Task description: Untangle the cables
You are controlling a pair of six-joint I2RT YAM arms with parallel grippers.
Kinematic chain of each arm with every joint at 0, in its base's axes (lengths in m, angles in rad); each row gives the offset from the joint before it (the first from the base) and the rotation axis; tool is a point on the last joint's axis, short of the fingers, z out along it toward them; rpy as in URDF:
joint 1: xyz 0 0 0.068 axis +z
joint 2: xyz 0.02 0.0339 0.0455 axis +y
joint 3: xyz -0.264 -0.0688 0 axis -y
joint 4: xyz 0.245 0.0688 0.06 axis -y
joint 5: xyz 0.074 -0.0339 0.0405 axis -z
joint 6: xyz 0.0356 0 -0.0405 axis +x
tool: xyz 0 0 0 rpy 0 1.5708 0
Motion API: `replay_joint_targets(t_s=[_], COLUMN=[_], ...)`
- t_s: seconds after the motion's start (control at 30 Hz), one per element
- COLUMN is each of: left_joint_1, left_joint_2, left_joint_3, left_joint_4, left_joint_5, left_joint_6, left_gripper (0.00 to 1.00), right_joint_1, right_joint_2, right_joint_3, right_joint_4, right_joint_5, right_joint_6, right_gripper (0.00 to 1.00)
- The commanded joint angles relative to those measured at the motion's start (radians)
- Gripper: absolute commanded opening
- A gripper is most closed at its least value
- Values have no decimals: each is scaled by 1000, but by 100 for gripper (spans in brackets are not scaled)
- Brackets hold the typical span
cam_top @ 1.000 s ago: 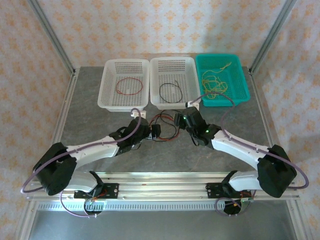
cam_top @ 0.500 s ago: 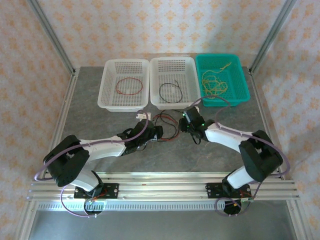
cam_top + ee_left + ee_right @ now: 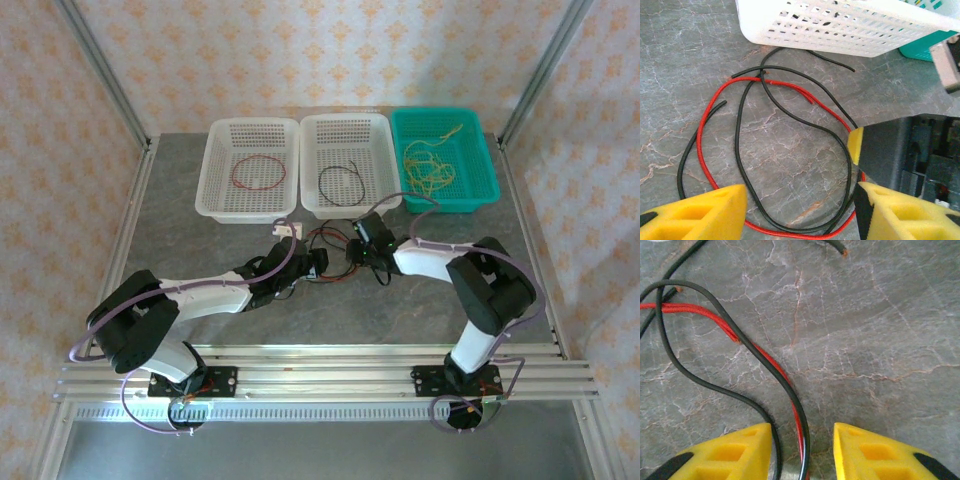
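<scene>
A tangle of red and black cables [image 3: 328, 238] lies on the table in front of the middle basket. In the left wrist view a red cable [image 3: 700, 145] loops under crossing black cables [image 3: 740, 150]. My left gripper [image 3: 800, 215] is open over the loop's near edge, gripping nothing, and sits at the tangle's left side [image 3: 316, 266]. My right gripper [image 3: 353, 252] is at its right side, its yellow pad [image 3: 855, 145] close by. My right gripper [image 3: 802, 455] is open, with a black cable [image 3: 801, 440] and the red cable [image 3: 725, 322] running between its fingers.
Three baskets stand along the back. The left white basket [image 3: 218, 190] holds a red loop [image 3: 258, 172], the middle white basket [image 3: 310, 205] a black loop [image 3: 340, 185], and the teal basket [image 3: 480, 180] yellow cables [image 3: 428, 165]. The middle basket's wall [image 3: 840, 30] is just beyond the tangle.
The right arm has folded and carried its gripper left, down to the tangle. The left gripper reached right toward the tangle a second ago and has held still since.
</scene>
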Motion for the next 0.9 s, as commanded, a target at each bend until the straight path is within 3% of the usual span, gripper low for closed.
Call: replay_joint_targets(t_s=[0.0,0.4,0.67,0.87], left_joint_1=[-3,-29,-41,-39], left_joint_2=[-6,4,-47,-122], left_joint_3=[-10,-37,-88,-92], left_joint_4=[29,29,60,62], left_joint_5=[5,21,25,-14], left_joint_6=[-19,-52,-75,-42], left_gripper=[60,61,60,61], right_joint_1=[-2,-1,9,10], right_joint_2=[31,-141,-406,-607], right_joint_3=[27,-143,-270,-266], right_joint_4=[25,11,-71,-127], right_joint_5=[-14,-33,-19,-4], right_joint_6=[-18,-46,-56,-95], right_gripper=[32,2,0,0])
